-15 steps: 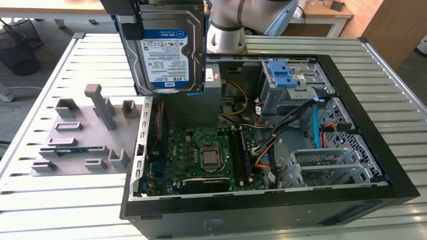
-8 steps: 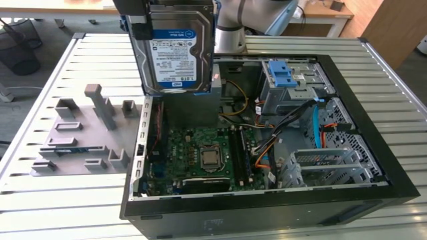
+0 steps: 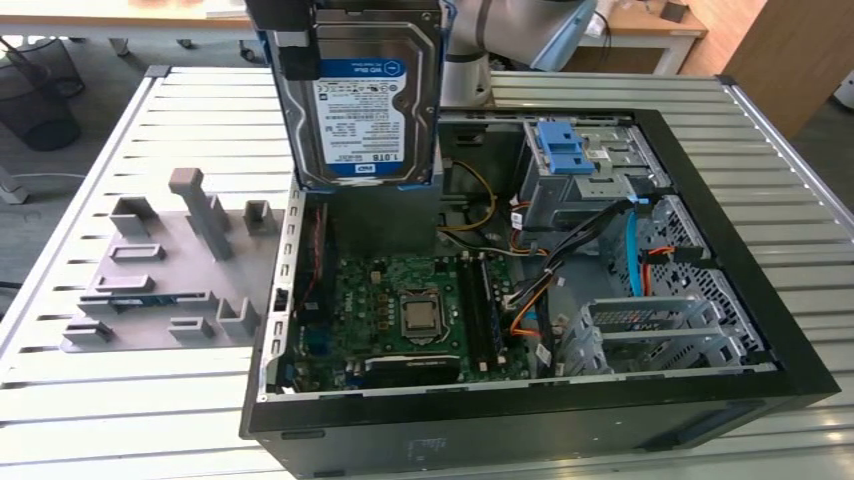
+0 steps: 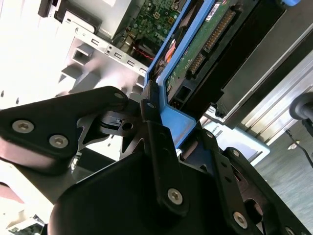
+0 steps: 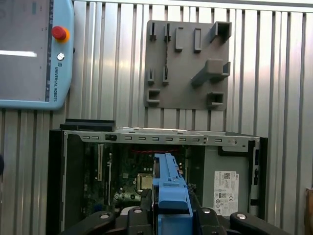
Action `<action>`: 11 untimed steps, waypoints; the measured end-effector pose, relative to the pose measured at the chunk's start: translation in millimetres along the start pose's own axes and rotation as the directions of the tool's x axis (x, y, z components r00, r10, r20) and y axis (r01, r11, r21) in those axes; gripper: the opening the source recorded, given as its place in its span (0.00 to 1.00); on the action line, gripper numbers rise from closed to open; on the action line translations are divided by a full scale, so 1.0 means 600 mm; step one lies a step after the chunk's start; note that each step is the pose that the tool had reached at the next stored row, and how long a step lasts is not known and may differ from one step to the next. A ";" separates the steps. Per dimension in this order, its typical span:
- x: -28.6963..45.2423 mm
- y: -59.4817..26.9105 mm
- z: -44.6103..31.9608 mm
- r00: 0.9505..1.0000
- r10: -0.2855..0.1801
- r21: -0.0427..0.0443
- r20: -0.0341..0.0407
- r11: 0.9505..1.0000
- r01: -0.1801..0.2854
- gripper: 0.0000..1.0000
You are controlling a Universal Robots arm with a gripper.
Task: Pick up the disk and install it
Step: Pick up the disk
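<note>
The disk (image 3: 367, 100) hangs upright above the back of the open computer case (image 3: 747, 300), with its white and blue label facing the exterior camera. My gripper (image 3: 296, 55) is shut on the disk's upper end and clamps the blue carrier frame. In the second wrist view the black fingers (image 4: 149, 100) pinch the blue frame (image 4: 171, 120), and the disk's green circuit side (image 4: 195, 54) shows. In the first wrist view the disk's blue edge (image 5: 168, 183) sticks out from the gripper (image 5: 168, 215) over the case interior.
A grey metal drive bay (image 3: 601, 185) topped by a blue latch bracket (image 3: 563, 148) sits at the case's far right. The motherboard (image 3: 414, 300), cables and a grey power supply (image 5: 227, 181) fill the case. Beside the case lie a grey fixture plate (image 3: 160, 270) and a teach pendant (image 5: 34, 54).
</note>
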State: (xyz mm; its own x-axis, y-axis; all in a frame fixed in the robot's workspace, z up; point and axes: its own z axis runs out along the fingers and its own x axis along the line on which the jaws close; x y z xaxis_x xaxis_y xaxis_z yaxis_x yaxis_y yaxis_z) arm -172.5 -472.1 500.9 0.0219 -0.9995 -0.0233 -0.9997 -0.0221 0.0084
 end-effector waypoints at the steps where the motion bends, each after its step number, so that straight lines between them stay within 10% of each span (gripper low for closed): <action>1: 0.000 -0.002 0.000 1.000 0.000 0.000 0.000 1.000 0.000 0.36; 11: 0.000 -0.018 0.000 1.000 0.000 0.000 0.000 1.000 0.000 0.36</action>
State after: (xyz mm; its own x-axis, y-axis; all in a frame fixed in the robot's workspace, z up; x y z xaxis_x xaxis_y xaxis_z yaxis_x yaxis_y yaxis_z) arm -161.6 -472.1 500.9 0.0219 -0.9995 -0.0233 -0.9997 -0.0221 0.0084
